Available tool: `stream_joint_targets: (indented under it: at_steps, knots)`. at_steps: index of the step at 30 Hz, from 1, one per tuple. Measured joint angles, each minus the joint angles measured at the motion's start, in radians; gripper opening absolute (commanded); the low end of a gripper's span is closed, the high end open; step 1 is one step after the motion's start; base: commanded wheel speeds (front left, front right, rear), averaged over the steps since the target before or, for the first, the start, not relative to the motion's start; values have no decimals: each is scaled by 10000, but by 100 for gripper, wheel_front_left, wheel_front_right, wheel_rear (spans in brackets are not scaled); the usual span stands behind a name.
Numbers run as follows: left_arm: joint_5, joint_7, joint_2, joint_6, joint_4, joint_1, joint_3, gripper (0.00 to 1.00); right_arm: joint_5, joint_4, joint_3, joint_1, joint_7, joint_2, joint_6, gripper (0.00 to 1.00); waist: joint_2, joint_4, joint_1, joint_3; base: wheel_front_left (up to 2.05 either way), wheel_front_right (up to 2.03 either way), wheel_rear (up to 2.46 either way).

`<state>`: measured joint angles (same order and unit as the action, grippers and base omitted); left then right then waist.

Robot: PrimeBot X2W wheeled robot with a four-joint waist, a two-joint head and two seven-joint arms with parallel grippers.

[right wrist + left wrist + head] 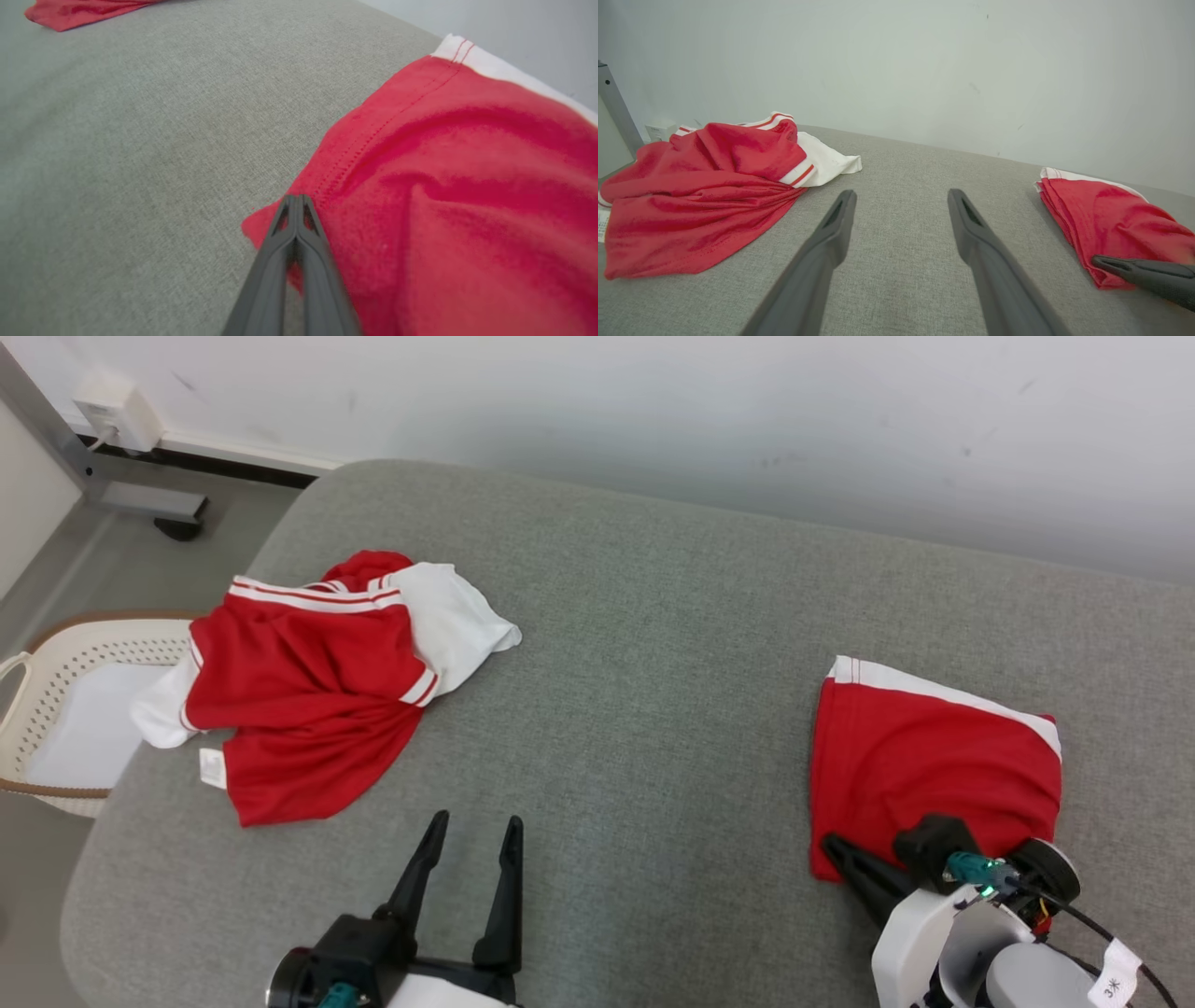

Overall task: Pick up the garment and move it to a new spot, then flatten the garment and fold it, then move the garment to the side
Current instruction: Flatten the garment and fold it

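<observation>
A folded red garment with a white edge [934, 756] [1111, 224] [444, 186] lies flat at the right of the grey padded table [653, 644]. My right gripper [836, 845] [295, 198] is at the garment's near left corner. Its two fingers are pressed together, and red cloth shows in the slit between them. In the left wrist view one dark finger of that gripper [1139, 273] lies at the garment's near corner. My left gripper [476, 821] [902, 193] stands open over bare table near the front edge, with nothing between its fingers.
A second red and white garment [308, 709] [691, 210] [70, 11] lies crumpled at the table's left, partly over the edge. A white slotted basket [56, 663] stands on the floor beside it. A pale wall runs behind the table.
</observation>
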<state>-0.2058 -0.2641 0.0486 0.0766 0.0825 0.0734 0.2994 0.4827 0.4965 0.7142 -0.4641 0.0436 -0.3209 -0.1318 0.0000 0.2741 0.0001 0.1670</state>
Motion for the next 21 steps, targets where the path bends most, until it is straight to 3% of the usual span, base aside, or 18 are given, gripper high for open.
stream_joint_targets:
  at_steps: [7, 12, 13, 16, 17, 18, 21]
  knots:
    - [-58, 0, 0, 35, 52, -209, -148, 100, 46, 251, 399, 271, 251, 174, 0, 0, 0, -168, 0, -269, 0, 0, 0]
    - [-38, 0, -2, -25, 132, -415, -303, 100, 443, -25, 196, 848, -477, 188, 0, 0, 0, -415, 0, -652, 0, 0, 0]
    - [8, 0, -2, -36, 151, -463, -355, 100, 504, -159, -48, 949, -711, 146, 0, 6, 0, -478, 0, -753, 0, 0, 0]
    - [146, 0, -2, -109, 201, -654, -533, 100, 644, -685, -817, 1418, -1289, -40, 0, 49, 0, -690, -1, -1063, 0, 0, 0]
    - [196, 0, 0, -146, 211, -715, -600, 100, 633, -853, -1133, 1629, -1471, -128, 0, 92, 0, -772, -1, -1157, 0, 0, 0]
    - [253, 0, 0, -161, 234, -783, -669, 100, 631, -1039, -1465, 1877, -1620, -226, 0, 100, 0, -861, -1, -1254, 0, 0, 0]
    - [424, 0, 0, -268, 368, -994, -830, 100, 610, -1691, -2499, 2678, -2061, -414, 0, 100, 0, -1141, -1, -1508, 0, 0, 0]
